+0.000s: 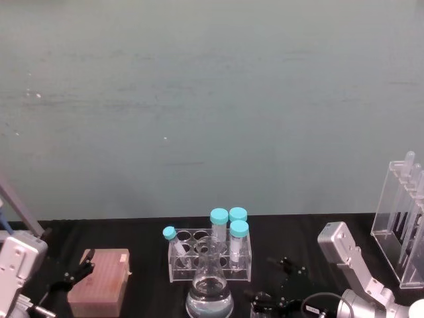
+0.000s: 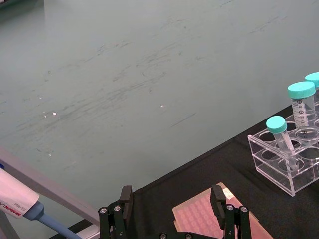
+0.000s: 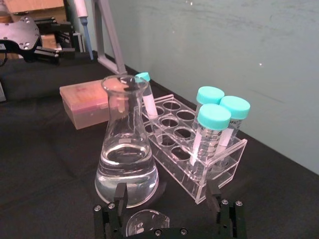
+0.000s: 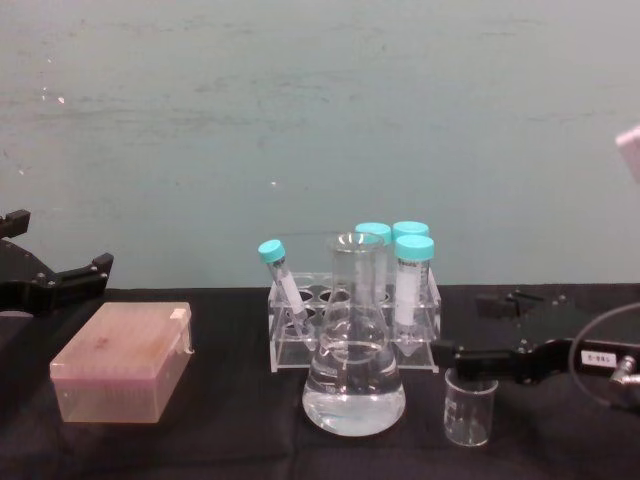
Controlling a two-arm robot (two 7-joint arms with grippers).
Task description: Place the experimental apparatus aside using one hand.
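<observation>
A large conical flask (image 4: 354, 350) holding clear liquid stands at the table's front middle; it also shows as the flask (image 1: 209, 286) and the flask (image 3: 127, 159). A small low glass beaker (image 4: 470, 405) sits just to its right. My right gripper (image 4: 490, 332) is open, its fingers apart just over the beaker (image 3: 144, 221) and close beside the flask; the right gripper (image 3: 167, 199) holds nothing. A tall narrow acrylic rack of glass tubes (image 1: 403, 222) stands at the far right. My left gripper (image 2: 171, 199) is open over the left side.
A clear tube rack (image 4: 350, 325) with teal-capped tubes (image 3: 213, 127) stands right behind the flask. A pink tip box (image 4: 120, 375) lies at the left, under my left gripper (image 1: 74, 277). A pipette on a stand (image 2: 20, 199) is at the far left. A green wall backs the table.
</observation>
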